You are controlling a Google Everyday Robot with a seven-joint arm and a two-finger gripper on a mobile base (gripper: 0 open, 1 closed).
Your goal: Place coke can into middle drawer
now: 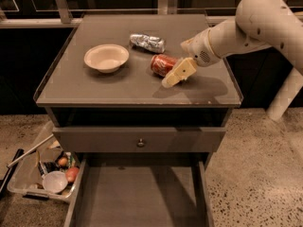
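Cabinet top [94, 86]: flat, matte grey-brown slab with a thin raised rim.
Coke can [162, 64]: small red cylinder with white lettering, lying on its side on the top, right of centre.
Silver can [147, 42]: crumpled, shiny metal, on its side just behind the coke can.
Bowl [106, 57]: round, shallow, cream-coloured, upright; nothing showed inside it.
Upper drawer front [94, 139]: plain grey panel with a small round knob [140, 142], closed.
Middle drawer [137, 197]: pulled out below that panel; flat grey floor, low side walls, nothing lying in it.
Bin [19, 186]: clear plastic, on the speckled floor to the left; held small mixed items, some round and reddish.
Gripper [176, 73]: cream-coloured, angled down over the can's right end, covering it.
Grip state: open, holding nothing.
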